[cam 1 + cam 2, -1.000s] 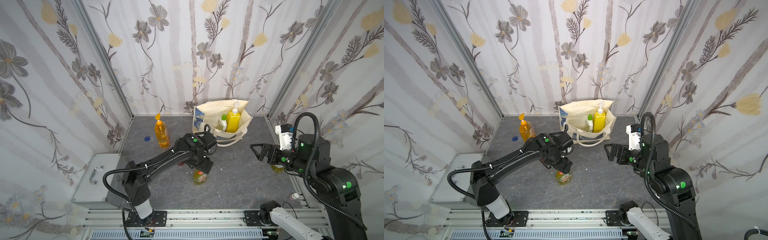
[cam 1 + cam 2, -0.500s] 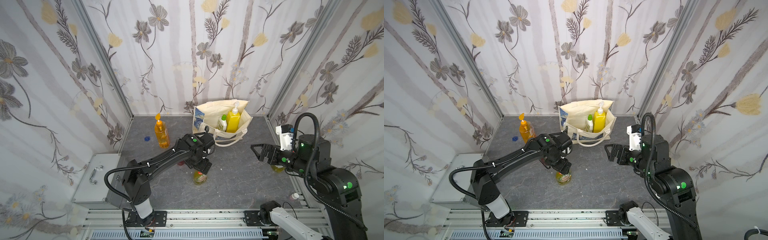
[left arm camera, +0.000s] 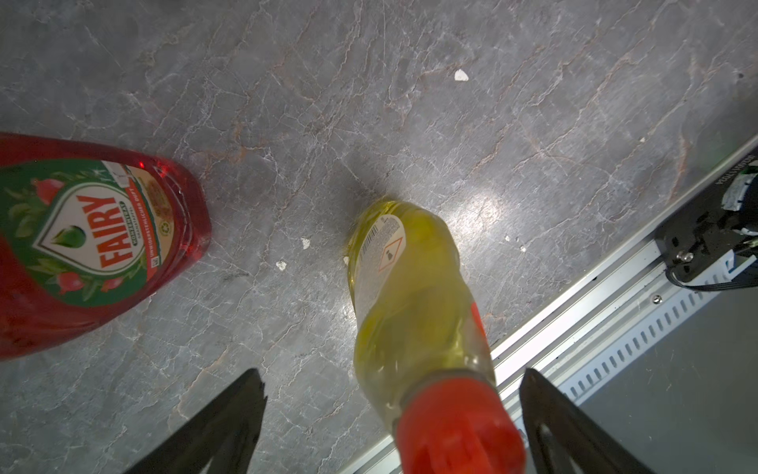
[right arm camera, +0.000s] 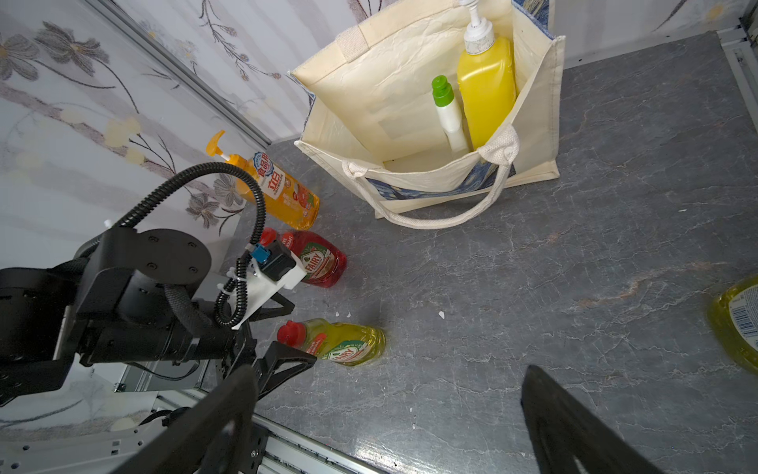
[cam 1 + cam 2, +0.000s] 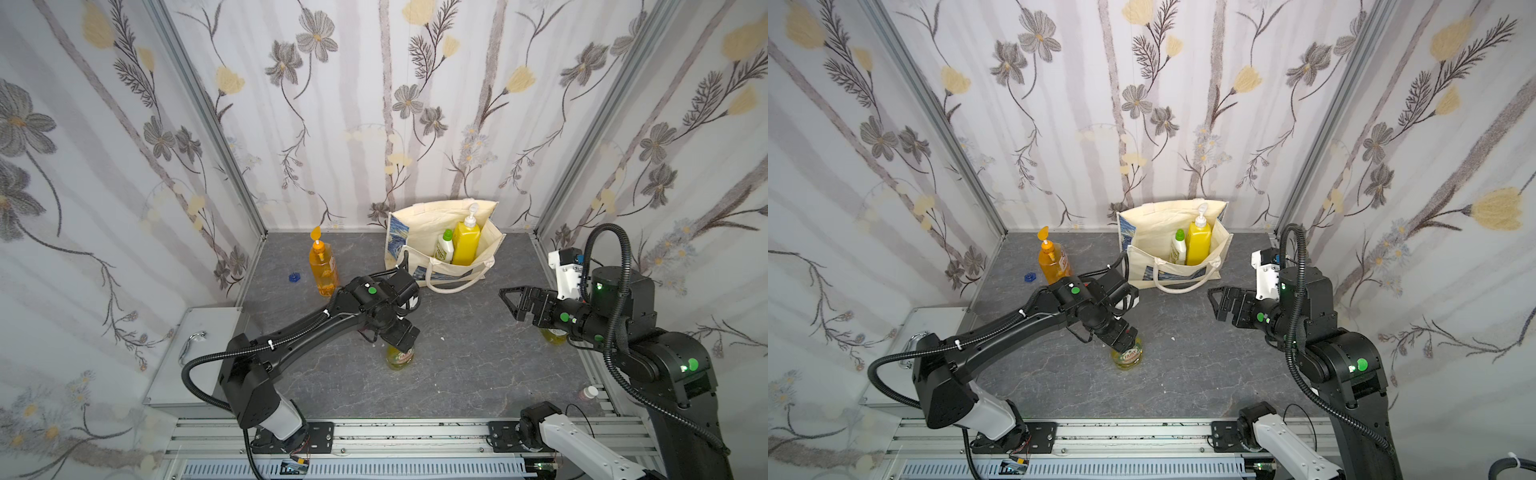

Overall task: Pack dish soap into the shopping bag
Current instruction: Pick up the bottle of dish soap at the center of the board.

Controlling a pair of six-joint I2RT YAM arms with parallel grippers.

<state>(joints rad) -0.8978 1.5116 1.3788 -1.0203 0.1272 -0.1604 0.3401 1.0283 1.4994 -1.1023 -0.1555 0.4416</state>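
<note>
A yellow-green, red-capped dish soap bottle [image 5: 400, 356] [image 5: 1127, 356] [image 3: 410, 287] [image 4: 344, 342] stands mid-table. My left gripper [image 5: 405, 336] [image 5: 1121, 334] [image 3: 391, 373] hangs open right over it, a finger on each side of the red cap and clear of it. A red bottle [image 3: 94, 246] [image 4: 320, 258] and an orange pump bottle [image 5: 322, 266] [image 5: 1052, 259] [image 4: 283, 193] stand further back left. The shopping bag [image 5: 415, 232] [image 5: 1146, 237] [image 4: 369, 94] holds a yellow pump bottle [image 5: 465, 245] [image 4: 488, 94] and a white green-capped one [image 5: 444, 247] [image 4: 447, 111]. My right gripper [image 5: 510, 305] [image 5: 1214, 305] [image 4: 389, 373] hovers open and empty at the right.
Another yellow-green bottle [image 5: 552, 336] [image 4: 738, 324] stands under my right arm. A small blue piece [image 5: 294, 276] lies near the left wall. A grey metal box [image 5: 199, 345] with a handle sits off the table's left edge. An aluminium rail [image 5: 415, 428] runs along the front.
My left arm has shifted slightly over the yellow-green bottle, its jaws still wide. The right arm has not moved.
</note>
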